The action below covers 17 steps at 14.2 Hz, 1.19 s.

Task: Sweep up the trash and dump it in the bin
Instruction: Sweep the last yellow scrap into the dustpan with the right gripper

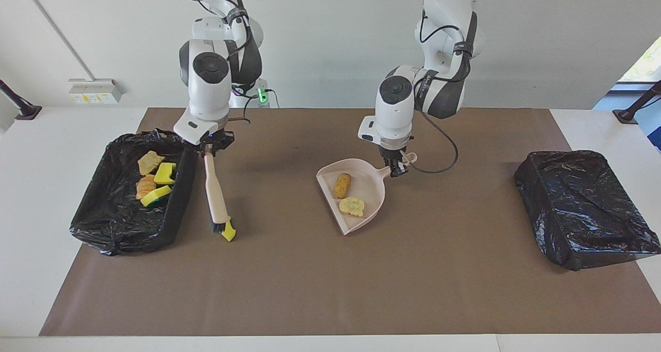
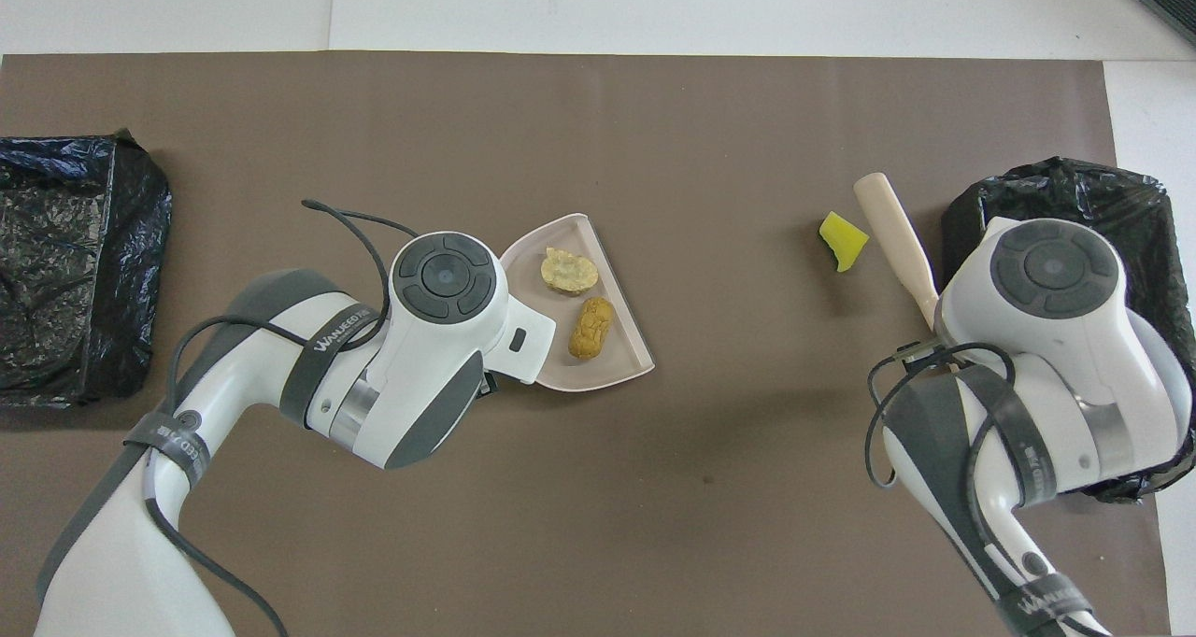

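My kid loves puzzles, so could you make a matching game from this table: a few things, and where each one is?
Things:
1. brush
2. dustpan
3. loose yellow sponge piece
4. lumpy brown scrap

Places:
A. in the dustpan
B. on the mat, at the brush's bristle end
C. handle held by the left pincer
D. handle held by the right pincer

Pairs: 1-D, 2-C, 3-B, 4-A
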Each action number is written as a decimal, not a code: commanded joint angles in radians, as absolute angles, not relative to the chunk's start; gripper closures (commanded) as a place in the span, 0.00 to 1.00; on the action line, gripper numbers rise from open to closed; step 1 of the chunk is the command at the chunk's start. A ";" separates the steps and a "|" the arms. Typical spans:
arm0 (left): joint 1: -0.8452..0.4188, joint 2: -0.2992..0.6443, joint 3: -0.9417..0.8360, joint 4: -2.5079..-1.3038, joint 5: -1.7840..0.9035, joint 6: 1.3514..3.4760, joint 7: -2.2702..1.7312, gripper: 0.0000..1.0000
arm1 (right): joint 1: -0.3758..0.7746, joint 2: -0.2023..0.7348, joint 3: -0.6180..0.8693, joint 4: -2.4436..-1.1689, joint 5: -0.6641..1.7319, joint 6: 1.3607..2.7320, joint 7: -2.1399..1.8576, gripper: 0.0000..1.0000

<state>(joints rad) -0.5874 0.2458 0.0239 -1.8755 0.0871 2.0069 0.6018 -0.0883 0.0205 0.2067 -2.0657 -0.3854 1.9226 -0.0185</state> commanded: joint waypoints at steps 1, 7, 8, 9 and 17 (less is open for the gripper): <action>-0.578 0.301 0.025 -1.802 0.071 1.974 0.581 1.00 | -0.083 0.110 0.186 -2.017 -0.433 1.950 -0.014 1.00; -0.597 0.282 0.025 -1.859 0.086 1.971 0.580 1.00 | -0.080 0.147 0.156 -2.075 -0.261 1.980 0.029 1.00; -0.597 0.278 0.025 -1.865 0.086 1.967 0.581 1.00 | -0.078 0.150 0.156 -2.082 -0.200 1.968 0.026 1.00; -0.598 0.270 0.023 -1.877 0.086 1.967 0.581 1.00 | -0.068 0.152 0.160 -2.091 -0.148 1.961 0.023 1.00; -0.630 0.226 0.021 -1.947 0.164 1.968 0.589 1.00 | -0.051 0.141 0.419 -2.108 0.219 1.988 0.014 1.00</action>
<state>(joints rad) -0.6171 0.2612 0.0146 -1.9017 0.1391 1.9815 0.5886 -0.0392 0.1567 0.3735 -2.0877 0.1314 1.9693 0.0158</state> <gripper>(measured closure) 0.687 0.736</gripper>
